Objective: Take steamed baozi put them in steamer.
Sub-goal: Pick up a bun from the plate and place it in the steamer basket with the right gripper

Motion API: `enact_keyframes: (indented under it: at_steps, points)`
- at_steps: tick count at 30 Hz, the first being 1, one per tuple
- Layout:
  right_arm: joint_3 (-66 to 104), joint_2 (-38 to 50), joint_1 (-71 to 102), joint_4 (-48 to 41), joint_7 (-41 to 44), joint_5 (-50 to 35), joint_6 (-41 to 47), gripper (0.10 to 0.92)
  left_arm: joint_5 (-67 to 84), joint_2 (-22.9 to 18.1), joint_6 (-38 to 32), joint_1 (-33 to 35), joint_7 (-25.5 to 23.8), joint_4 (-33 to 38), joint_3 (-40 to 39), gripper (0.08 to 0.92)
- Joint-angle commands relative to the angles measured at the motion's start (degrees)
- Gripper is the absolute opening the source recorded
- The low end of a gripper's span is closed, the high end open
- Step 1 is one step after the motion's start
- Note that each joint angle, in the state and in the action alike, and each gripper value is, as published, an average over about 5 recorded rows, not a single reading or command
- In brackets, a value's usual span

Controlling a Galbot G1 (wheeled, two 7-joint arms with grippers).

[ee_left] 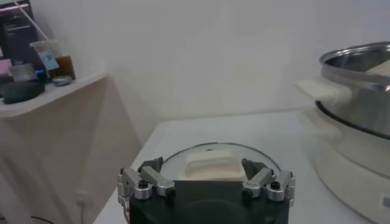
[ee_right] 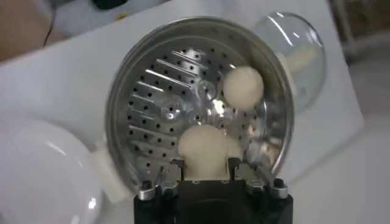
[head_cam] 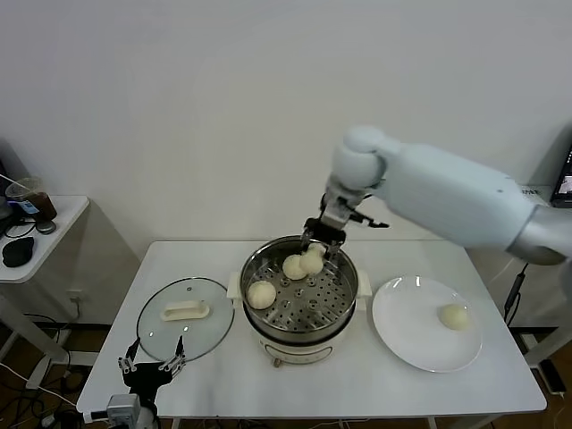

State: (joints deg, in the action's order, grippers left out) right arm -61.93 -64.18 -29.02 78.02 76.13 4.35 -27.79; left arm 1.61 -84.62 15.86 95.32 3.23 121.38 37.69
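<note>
Pinching a baozi (ee_right: 204, 152) over the steamer (ee_right: 122, 103), right pincer (ee_right: 206, 173); left pincer (ee_left: 206, 182) spread.

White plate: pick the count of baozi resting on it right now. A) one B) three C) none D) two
A: in the head view a single baozi sits on the white plate, while the other buns are at the steamer, one of them between the right gripper fingers.
</note>
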Motion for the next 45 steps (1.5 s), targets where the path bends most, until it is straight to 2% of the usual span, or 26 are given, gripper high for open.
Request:
enact_keyframes:
  at_steps: [1, 25, 28, 38, 42, 45]
  points:
    - [-5.28, -7.31, 0.58, 1.2, -1.0, 6.53, -8.55, 0.441, 0.25, -0.11, 0.03, 0.11, -0.08, 0.31, -0.41, 0.823]
    - [-8.55, -7.41, 5.53, 2.92, -1.88, 4.78, -4.8, 0.447, 0.48, -0.33, 0.25, 0.05, -0.22, 0.77, -0.76, 0.823]
    - [-8.64, -6.8, 5.27, 3.25, -2.37, 4.44, -4.36, 0.493, 0.44, -0.25, 0.27, 0.11, -0.24, 0.76, -0.75, 0.823]
    - [-5.48, -2.54, 1.39, 5.6, -1.77, -0.27, -0.91, 0.77, 0.37, -0.33, 0.49, -0.31, -0.72, 0.62, -1.08, 0.823]
    - [-2.56, 2.19, -2.09, 6.33, -0.96, -2.86, 1.95, 0.815, 0.4, -0.24, 0.52, -0.39, -0.97, 0.49, -1.12, 0.823]
    - [-0.29, 7.83, -4.24, 6.82, -1.17, -8.24, 9.34, 0.822, 0.47, -0.14, 0.52, -0.52, -1.21, 0.35, -1.02, 0.823]
